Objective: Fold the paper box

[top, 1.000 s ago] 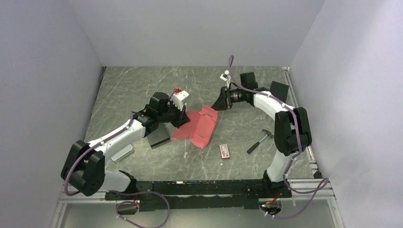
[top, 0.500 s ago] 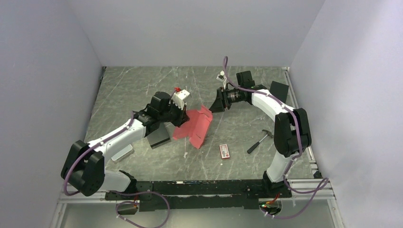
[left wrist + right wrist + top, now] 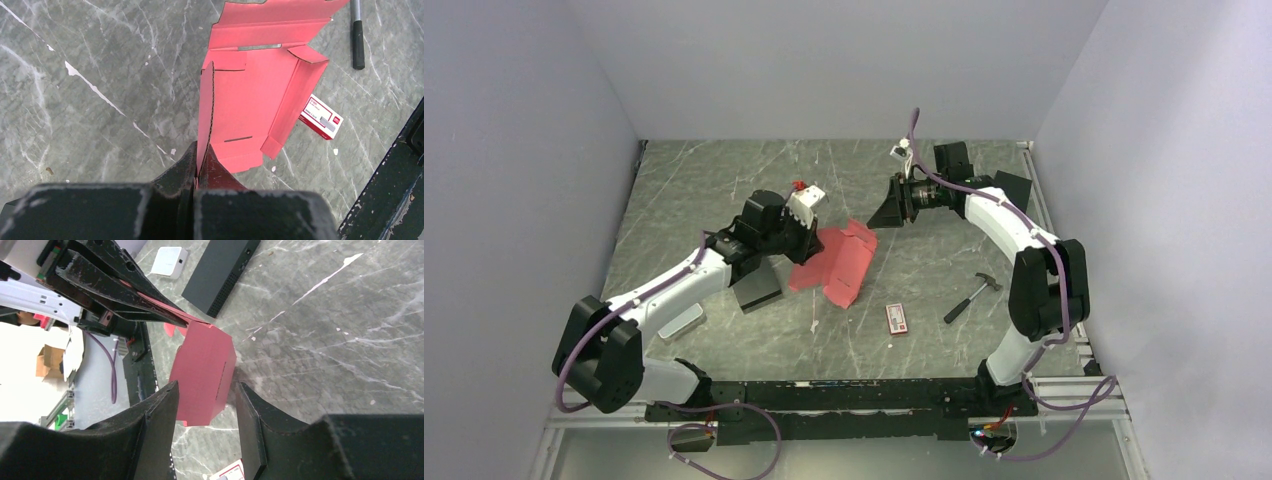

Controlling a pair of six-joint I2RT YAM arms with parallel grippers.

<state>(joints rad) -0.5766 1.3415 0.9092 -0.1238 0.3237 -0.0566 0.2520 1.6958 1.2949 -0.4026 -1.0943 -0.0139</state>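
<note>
The paper box (image 3: pixel 842 262) is a red-pink die-cut sheet held up above mid-table, partly folded, with side flaps raised. My left gripper (image 3: pixel 803 240) is shut on its left side flap. In the left wrist view the flap stands edge-on between the closed jaws of that gripper (image 3: pixel 200 161), and the rest of the paper box (image 3: pixel 260 95) spreads out beyond. My right gripper (image 3: pixel 881 214) hovers open just off the sheet's far right corner, touching nothing. In the right wrist view the right gripper (image 3: pixel 206 390) frames the paper box (image 3: pixel 202 365), a short way ahead of its fingertips.
A small red-and-white packet (image 3: pixel 897 318) and a hammer (image 3: pixel 972 296) lie to the front right of the sheet. A black rectangular box (image 3: pixel 758 288) and a flat white piece (image 3: pixel 682 322) sit under and beside the left arm. The walls stand close at the back and sides.
The right gripper's jaws have opened wider. It dipped toward the sheet's far corner, then drew back up and to the right. The left gripper has kept its hold on the flap.
</note>
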